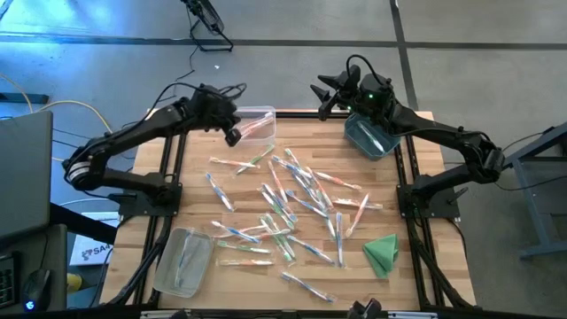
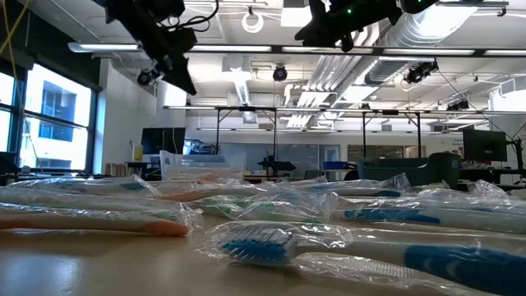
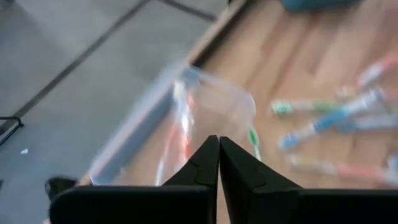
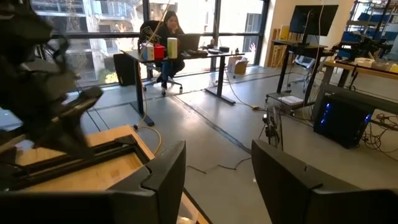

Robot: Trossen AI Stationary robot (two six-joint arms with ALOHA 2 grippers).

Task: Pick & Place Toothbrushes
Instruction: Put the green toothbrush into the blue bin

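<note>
My left claw (image 1: 232, 135) is pressed together, empty, just beside the clear bin (image 1: 255, 124); the toothbrushes (image 1: 288, 199) lie scattered on the surface beyond it, axes mixed; left arm nearer.

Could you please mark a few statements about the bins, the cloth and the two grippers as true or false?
1. The left gripper is shut with nothing between its fingers. True.
2. The right gripper is clamped on a toothbrush. False: it stands open and empty, above the blue bin.
3. The folded green cloth lies inside the blue bin. False: it lies on the table, near the front right corner.
4. The clear bin by the left gripper holds an orange-accented toothbrush. True.
5. Many toothbrushes lie scattered on the table. True.
</note>
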